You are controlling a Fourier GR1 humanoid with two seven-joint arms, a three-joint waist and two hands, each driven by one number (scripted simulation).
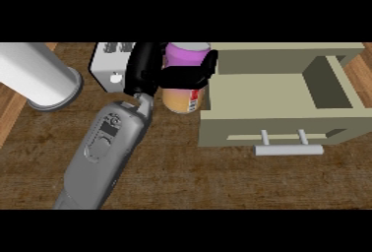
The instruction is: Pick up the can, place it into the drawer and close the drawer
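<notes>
The can (pixel 183 98) has a pink top and an orange body with a label. It stands upright just left of the open beige drawer (pixel 276 130), touching or overlapping the drawer's left wall. My left hand (pixel 145 61) is shut on the can, its black fingers (pixel 190 74) wrapping across the upper part and hiding it. The grey forearm comes in from the lower left. Inside, the drawer shows nothing but its bare floor. Its grey bar handle (pixel 288 150) sticks out toward me. My right hand does not show.
A large white cylinder (pixel 40 74) stands at the far left on the dark wooden counter (pixel 218 182). A small white boxy appliance (pixel 110 66) sits behind my left hand. Lighter wood (pixel 361 69) shows right of the drawer.
</notes>
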